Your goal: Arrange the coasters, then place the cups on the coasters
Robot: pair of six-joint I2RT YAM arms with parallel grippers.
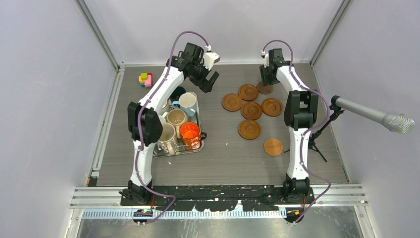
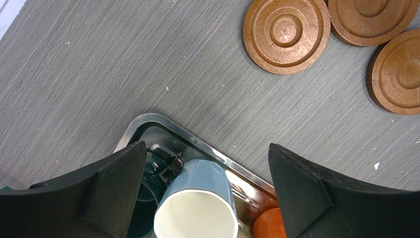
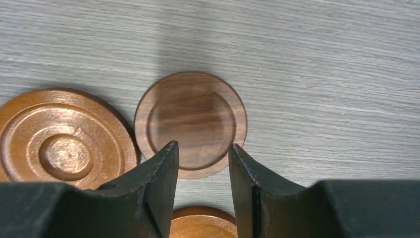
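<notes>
Several brown coasters lie on the table's right half, among them a ringed one (image 1: 249, 129), a lighter tan one (image 1: 273, 147) and a darker one (image 1: 265, 88) at the back. My right gripper (image 1: 267, 78) hovers over that dark coaster (image 3: 190, 121), its jaws (image 3: 203, 145) narrowed but apart, with nothing between them. A ringed coaster (image 3: 64, 136) lies just to its left. The cups stand on a silver tray (image 1: 171, 151): light blue (image 1: 187, 104), orange (image 1: 189, 131), beige (image 1: 176, 118), dark green (image 1: 178, 91). My left gripper (image 2: 205, 148) hangs wide open above the light blue cup (image 2: 198, 198).
Small coloured blocks (image 1: 145, 79) sit at the back left. A microphone (image 1: 376, 114) on a tripod (image 1: 317, 141) reaches in from the right, close to the right arm. Metal rails and white walls border the table on three sides.
</notes>
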